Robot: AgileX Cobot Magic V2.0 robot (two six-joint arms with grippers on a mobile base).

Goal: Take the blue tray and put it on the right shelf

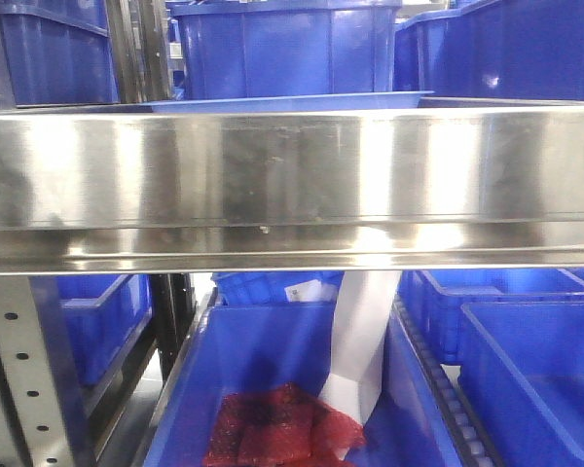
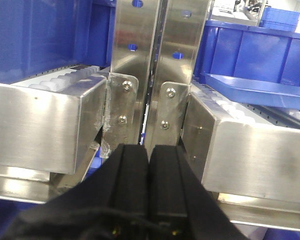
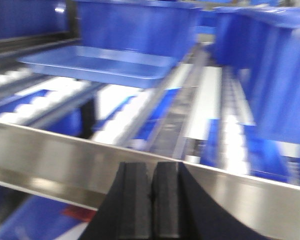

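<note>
The blue tray (image 3: pixel 102 62) lies flat on the white rollers of the right shelf (image 3: pixel 60 160), behind its shiny front rail. It also shows in the left wrist view (image 2: pixel 255 87) at the right, and its rim edge shows just above the rail in the front view (image 1: pixel 282 101). My right gripper (image 3: pixel 151 167) is shut and empty, in front of the rail, below and to the right of the tray. My left gripper (image 2: pixel 149 149) is shut and empty, facing the two steel uprights (image 2: pixel 157 65) between the left and right shelves.
Deep dark-blue bins (image 1: pixel 282 44) stand behind the tray and at the right (image 3: pixel 275 65). Below the rail, a lower bin (image 1: pixel 273 389) holds a red mesh bag (image 1: pixel 282 428) and a white strip. Perforated upright (image 1: pixel 24 379) at lower left.
</note>
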